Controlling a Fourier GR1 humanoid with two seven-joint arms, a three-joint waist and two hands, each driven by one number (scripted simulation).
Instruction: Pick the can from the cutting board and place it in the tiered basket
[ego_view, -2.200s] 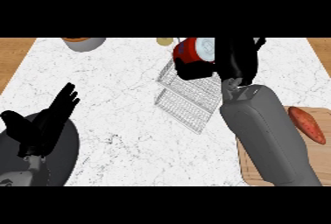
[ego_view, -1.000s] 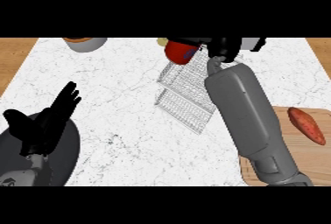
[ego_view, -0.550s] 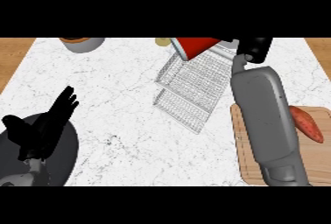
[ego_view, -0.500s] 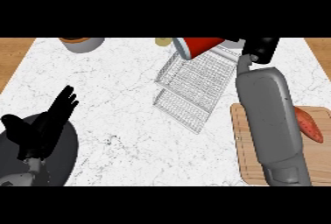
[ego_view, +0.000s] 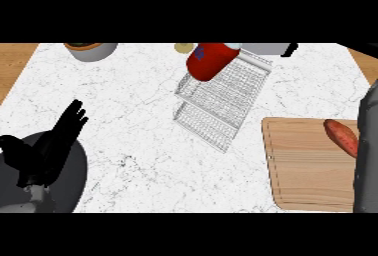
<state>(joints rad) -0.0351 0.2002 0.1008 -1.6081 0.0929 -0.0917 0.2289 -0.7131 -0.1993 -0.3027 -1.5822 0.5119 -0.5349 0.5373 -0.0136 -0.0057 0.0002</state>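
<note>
Red can (ego_view: 210, 61) lies in the wire tiered basket (ego_view: 221, 102); left hand (ego_view: 46, 150) rests open, holding nothing; right hand hidden.

red can (ego_view: 210, 61) tipped on its side in the top tier of wire basket (ego_view: 221, 100), wooden cutting board (ego_view: 306, 172) off to the right
</note>
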